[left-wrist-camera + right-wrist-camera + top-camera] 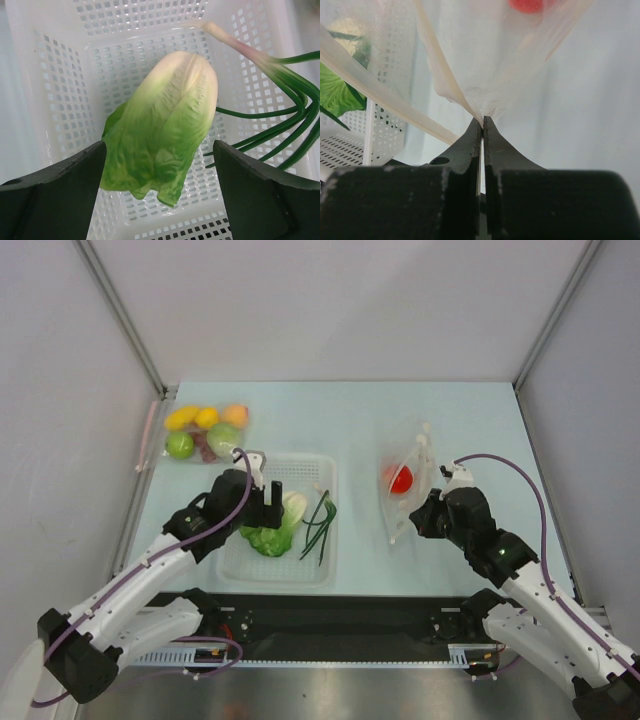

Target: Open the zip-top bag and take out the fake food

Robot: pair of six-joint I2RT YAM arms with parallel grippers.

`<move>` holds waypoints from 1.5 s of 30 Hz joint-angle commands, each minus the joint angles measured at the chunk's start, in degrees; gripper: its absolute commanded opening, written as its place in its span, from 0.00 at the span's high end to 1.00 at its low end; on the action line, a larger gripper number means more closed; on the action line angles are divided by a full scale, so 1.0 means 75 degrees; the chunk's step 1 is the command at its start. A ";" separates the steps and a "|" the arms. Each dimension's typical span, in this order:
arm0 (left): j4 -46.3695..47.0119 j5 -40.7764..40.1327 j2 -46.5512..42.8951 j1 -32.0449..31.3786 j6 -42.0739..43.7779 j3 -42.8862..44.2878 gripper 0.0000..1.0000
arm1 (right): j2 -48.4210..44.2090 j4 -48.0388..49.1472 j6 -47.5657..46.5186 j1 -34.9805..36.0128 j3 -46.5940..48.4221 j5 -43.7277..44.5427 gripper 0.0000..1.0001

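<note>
Here, two bags (407, 508), one tomato (401, 478); one lettuce (165, 127)

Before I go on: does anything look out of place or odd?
Nothing is spilled or damaged. One thing stands out: the red tomato is inside the zip-top bag, which the shut right gripper pinches on edge, right of the white basket. The lettuce and green stalks lie in the basket.
</note>
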 commanded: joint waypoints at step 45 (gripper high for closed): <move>0.3407 0.0273 0.4752 -0.3246 -0.0138 0.3556 0.27 | 0.0185 0.0361 0.0145 0.0528 0.0743 -0.0592 1.00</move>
